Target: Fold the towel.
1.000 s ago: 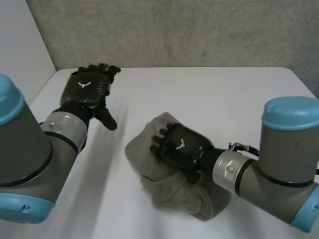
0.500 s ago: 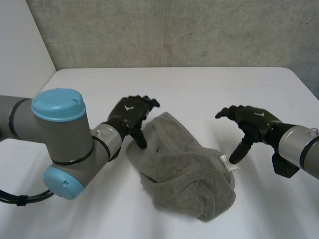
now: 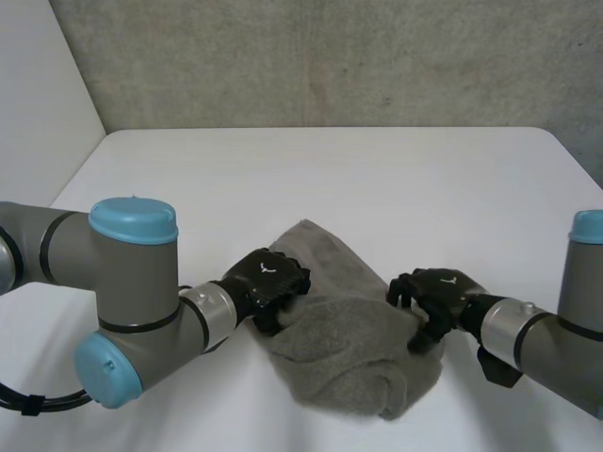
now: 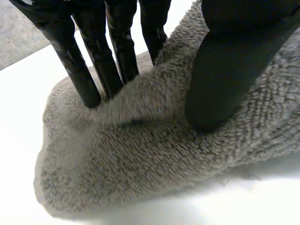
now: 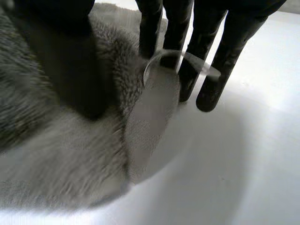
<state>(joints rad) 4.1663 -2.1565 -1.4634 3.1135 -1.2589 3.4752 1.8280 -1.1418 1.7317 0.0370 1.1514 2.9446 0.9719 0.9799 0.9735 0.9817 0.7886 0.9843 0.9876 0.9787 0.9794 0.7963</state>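
The towel (image 3: 349, 348) lay bunched on the table (image 3: 377, 179) between the two hands. The risk was that each hand had caught only a ridge of pile rather than a true corner, so a lift would likely drag the heap or let the cloth slip free.

The left hand (image 3: 268, 282) pinched a raised fold, its fingers (image 4: 93, 70) nearly straight behind it and its thumb (image 4: 225, 70) pressing in front. The right hand (image 3: 438, 294) seemed to nip the opposite edge likewise, with its thumb (image 5: 70, 61) on the towel and its fingers (image 5: 229, 42) just beyond the tag (image 5: 206, 69).

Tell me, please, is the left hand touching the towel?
Touching. The left wrist view shows it: the left hand sinks its fingers and thumb into the towel, with a ridge of cloth pinched between them.
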